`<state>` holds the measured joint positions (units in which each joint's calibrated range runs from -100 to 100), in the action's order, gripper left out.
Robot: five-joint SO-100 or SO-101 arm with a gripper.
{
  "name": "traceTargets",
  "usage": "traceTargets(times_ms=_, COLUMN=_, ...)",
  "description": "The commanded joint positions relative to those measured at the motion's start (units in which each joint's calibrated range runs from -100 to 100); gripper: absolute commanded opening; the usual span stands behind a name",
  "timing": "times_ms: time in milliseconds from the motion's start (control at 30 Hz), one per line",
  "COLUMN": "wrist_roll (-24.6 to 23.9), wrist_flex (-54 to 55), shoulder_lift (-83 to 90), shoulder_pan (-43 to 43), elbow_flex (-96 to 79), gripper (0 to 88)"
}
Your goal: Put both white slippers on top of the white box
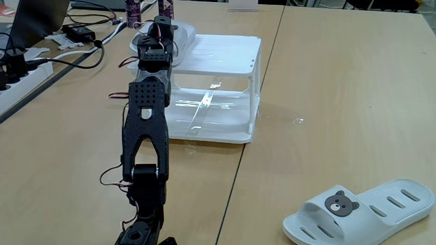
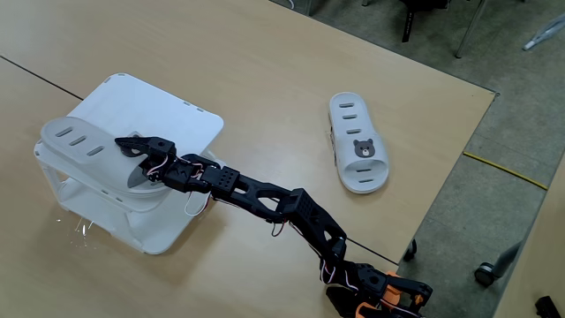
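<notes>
Both fixed views show 1 white slipper (image 2: pixel 93 152) lying on the flat top of the white box (image 2: pixel 177 119), at its left corner in the high view. The claw (image 2: pixel 131 148) sits over that slipper's strap; whether it grips cannot be told. The other slipper (image 1: pixel 361 209) lies on the wooden table (image 1: pixel 340 88), well apart.

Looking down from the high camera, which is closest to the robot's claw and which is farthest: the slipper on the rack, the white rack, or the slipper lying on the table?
1. Slipper on the rack: right at the gripper.
2. White rack: underneath, supporting that slipper.
3. Slipper on the table: far off to the right, near the table edge.
</notes>
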<state>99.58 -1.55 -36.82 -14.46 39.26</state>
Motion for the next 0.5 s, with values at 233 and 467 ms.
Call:
traceTargets(times_ms=233, wrist_roll=0.42, wrist_flex=-0.01, shoulder_lift=4.30, shoulder_pan=0.48, elbow_flex=1.92, gripper=18.8)
traceTargets(times_ms=467, wrist_roll=0.42, wrist_flex=-4.84, shoulder_lift=9.44, shoulder_pan=0.23, elbow_flex=-0.34, gripper=19.0)
